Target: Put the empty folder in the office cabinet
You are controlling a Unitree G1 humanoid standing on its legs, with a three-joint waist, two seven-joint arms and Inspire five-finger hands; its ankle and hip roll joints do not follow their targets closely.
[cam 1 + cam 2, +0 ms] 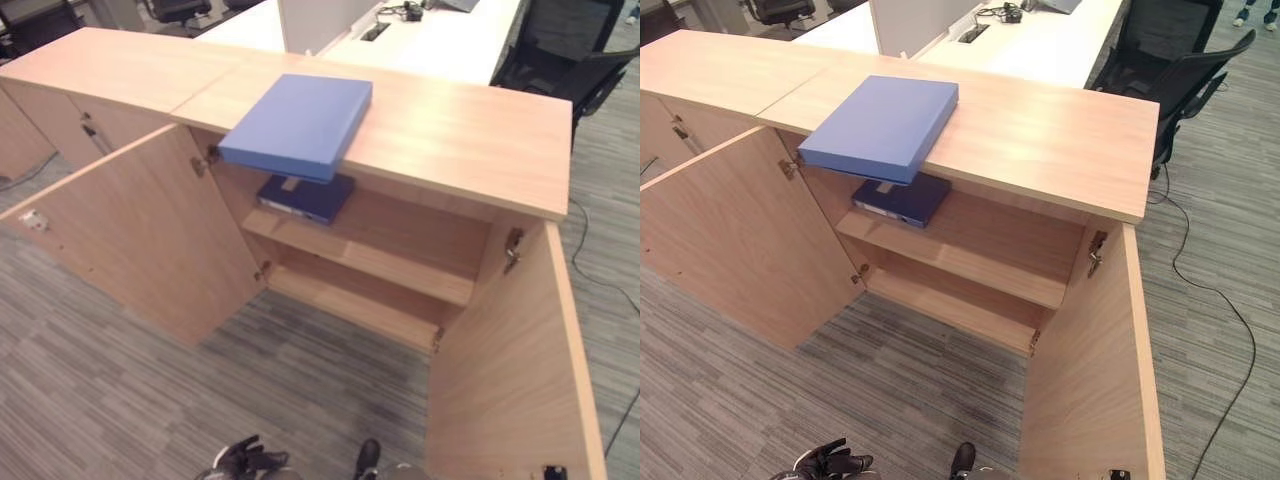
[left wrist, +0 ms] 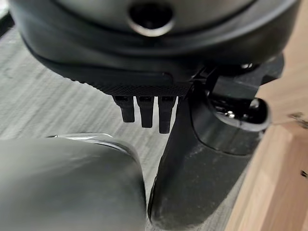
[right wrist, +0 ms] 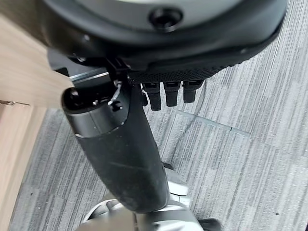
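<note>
A light blue folder (image 1: 300, 122) lies flat on top of the wooden office cabinet (image 1: 460, 140), its near end jutting out past the front edge. Below it, a darker blue folder (image 1: 308, 195) rests on the cabinet's upper shelf (image 1: 400, 262). Both cabinet doors stand wide open. My left hand (image 2: 192, 183) hangs low near the floor, far below the folder, fingers relaxed and holding nothing; it also shows at the bottom edge of the left eye view, left hand (image 1: 245, 460). My right hand (image 3: 125, 159) hangs likewise over the carpet, fingers straight and empty.
The left door (image 1: 150, 240) swings out toward me on the left and the right door (image 1: 510, 380) on the right, with grey carpet (image 1: 300, 380) between them. The lower shelf (image 1: 350, 300) is bare. White desks (image 1: 1040, 40) and black chairs (image 1: 1170, 60) stand behind the cabinet.
</note>
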